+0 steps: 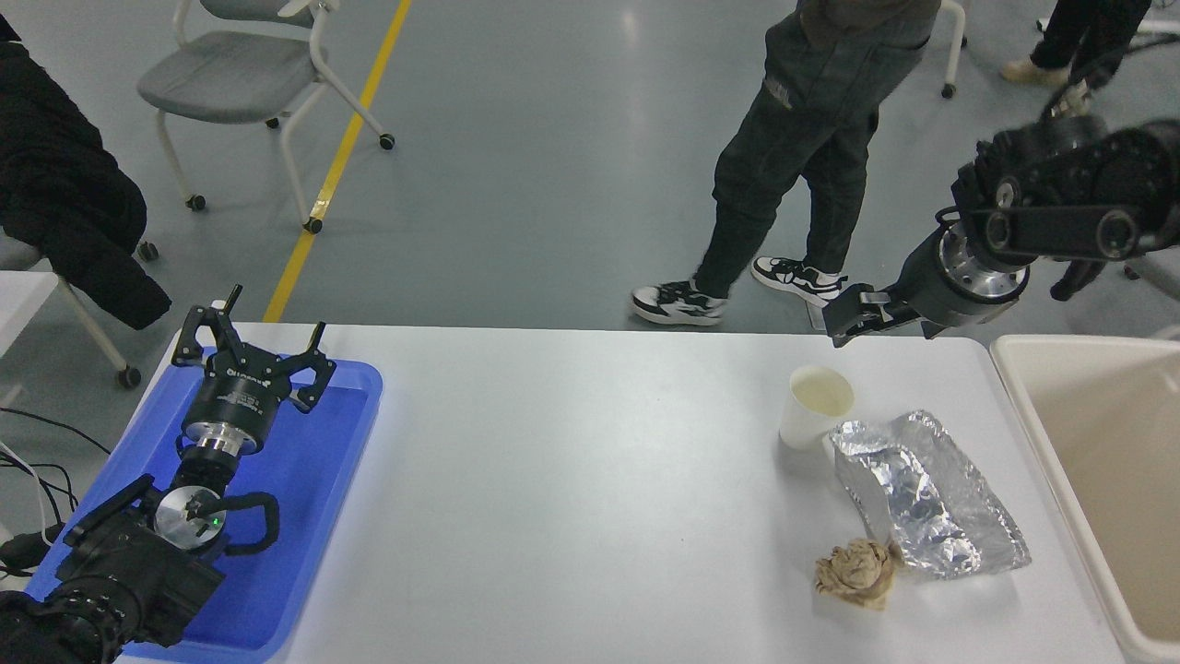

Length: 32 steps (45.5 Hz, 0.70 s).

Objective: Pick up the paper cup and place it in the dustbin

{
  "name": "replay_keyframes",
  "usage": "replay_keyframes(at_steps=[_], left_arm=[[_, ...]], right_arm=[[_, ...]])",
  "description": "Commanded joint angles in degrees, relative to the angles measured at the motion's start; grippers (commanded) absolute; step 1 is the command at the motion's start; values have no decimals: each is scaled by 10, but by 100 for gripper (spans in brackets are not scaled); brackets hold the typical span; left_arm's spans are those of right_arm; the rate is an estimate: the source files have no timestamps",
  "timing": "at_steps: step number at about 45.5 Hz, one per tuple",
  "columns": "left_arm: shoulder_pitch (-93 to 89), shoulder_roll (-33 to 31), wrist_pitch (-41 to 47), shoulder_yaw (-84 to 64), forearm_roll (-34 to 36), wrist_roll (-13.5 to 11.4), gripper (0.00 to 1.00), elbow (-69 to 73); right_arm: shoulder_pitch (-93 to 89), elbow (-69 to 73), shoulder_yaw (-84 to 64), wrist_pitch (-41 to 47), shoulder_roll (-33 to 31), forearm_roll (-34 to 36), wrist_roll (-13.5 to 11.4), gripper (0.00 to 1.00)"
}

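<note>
From the head view, we see our right hand (841,325) poised over the far edge of the white counter (572,480), its fingers bunched edge-on to the camera, so we cannot tell how wide it stands; it holds nothing. The small white tapered paper cup (815,406) stands upright, mouth up, just nearer us than that hand and a touch to its left, so its long axis runs vertical and we judge that the reach must come back toward us and down. Pressed against the cup's near-right side lies a crinkled silver foil bag (926,507), which leaves the cup's far and left flanks free. The large cream plastic dustbin (1023,397) sits to the hand's right, beyond the counter's end. Our left hand (251,350) rests parked, fingers spread, over a flat blue plastic tray (341,443), well apart from the cup; the right is plainly nearer.
</note>
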Motion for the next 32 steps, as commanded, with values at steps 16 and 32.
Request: replay_keyframes(at_steps=[16, 32], left_arm=[[-1, 0, 0, 0, 0, -1, 100, 1], [0, 1, 0, 0, 0, -1, 100, -1]], right_arm=[[-248, -195, 93, -122, 37, -56, -3, 100], [-309, -244, 107, -138, 47, -66, -3, 99]])
